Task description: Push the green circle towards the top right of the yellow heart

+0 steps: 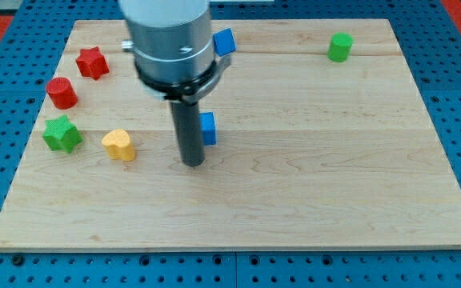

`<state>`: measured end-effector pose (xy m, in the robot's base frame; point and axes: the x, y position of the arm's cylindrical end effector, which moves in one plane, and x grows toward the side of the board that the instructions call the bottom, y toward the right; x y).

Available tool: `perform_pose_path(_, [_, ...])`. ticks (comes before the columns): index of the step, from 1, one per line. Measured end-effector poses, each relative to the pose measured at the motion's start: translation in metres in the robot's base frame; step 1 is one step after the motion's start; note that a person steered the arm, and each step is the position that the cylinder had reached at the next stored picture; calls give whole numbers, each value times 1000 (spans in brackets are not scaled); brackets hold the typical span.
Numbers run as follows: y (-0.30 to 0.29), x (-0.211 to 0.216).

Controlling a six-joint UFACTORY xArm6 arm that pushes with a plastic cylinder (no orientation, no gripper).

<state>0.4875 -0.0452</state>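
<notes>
Tip (pixel 192 162) down on board (pixel 310 200), bare rod w/ no jaws, just right of yellow heart (pixel 119 145). Green circle (pixel 340 47) way off, far upper right of heart.

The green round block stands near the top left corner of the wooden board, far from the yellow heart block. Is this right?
Not quite. The camera view shows the green round block near the top right corner of the wooden board, far from the yellow heart block.

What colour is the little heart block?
The small heart-shaped block is yellow, seen best in the camera view, at the left of the wooden board.
</notes>
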Motion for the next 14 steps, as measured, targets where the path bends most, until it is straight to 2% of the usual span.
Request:
perform_pose_path(2, [24, -18])
perform_pose_path(4, [7, -27])
perform_pose_path(5, [106, -33])
perform_pose_path(6, [185, -90])
perform_pose_path(7, [204, -139])
perform_pose_path(9, [243, -200])
perform_pose_path(10, [267, -208])
perform_pose_path(11, [261, -238])
perform_pose_path(13, [134, -234])
perform_pose_path(14, [146, -262])
